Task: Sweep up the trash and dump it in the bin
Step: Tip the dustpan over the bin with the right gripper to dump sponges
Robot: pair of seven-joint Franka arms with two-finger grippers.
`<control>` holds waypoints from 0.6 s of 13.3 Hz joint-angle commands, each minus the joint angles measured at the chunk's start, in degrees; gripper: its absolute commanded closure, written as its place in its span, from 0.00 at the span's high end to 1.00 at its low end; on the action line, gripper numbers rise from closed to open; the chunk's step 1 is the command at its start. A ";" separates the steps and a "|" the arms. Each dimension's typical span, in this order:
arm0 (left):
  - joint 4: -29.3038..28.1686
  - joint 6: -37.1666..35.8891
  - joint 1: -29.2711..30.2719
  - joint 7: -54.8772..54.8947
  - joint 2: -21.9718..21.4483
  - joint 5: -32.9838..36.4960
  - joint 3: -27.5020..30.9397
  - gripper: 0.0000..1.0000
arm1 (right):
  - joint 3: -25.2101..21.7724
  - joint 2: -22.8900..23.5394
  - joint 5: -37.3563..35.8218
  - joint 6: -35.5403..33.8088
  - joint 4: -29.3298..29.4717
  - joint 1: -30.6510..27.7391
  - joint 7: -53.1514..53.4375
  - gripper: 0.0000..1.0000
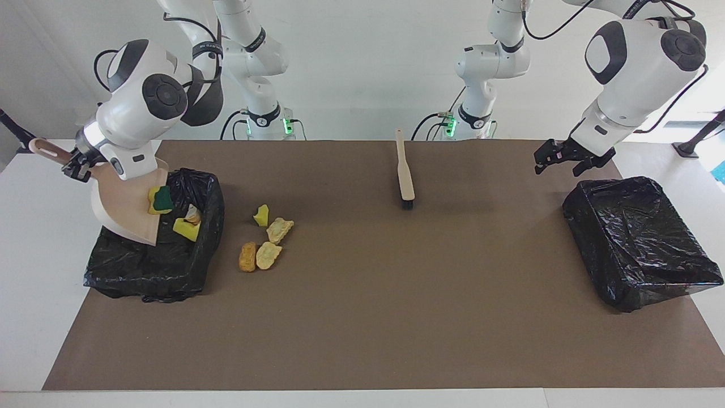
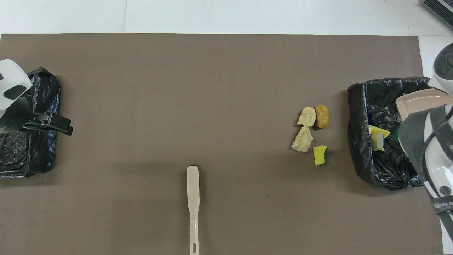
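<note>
My right gripper (image 1: 76, 164) is shut on the handle of the beige dustpan (image 1: 127, 212), which is tipped steeply over the black-lined bin (image 1: 153, 260) at the right arm's end of the table. A green-topped yellow sponge (image 1: 161, 199) sits at the pan's lower lip, above the bin. Two scraps of trash (image 1: 187, 226) lie inside the bin (image 2: 357, 141). Several more scraps (image 1: 265, 238) lie on the brown mat beside the bin (image 2: 311, 131). The overhead view shows the dustpan's (image 2: 417, 101) edge while the right gripper is out of the picture. My left gripper (image 1: 558, 161) hangs open and holds nothing.
The beige hand brush (image 1: 404, 175) lies on the mat near the robots, bristles pointing away from them (image 2: 193, 202). A second black-lined bin (image 1: 640, 243) stands at the left arm's end, under and beside the left gripper (image 2: 58, 124).
</note>
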 commanded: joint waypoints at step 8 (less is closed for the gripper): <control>0.85 -0.40 0.21 0.08 0.55 0.84 -0.13 1.00 | -0.81 -3.87 6.17 -4.19 3.01 -4.83 1.01 0.00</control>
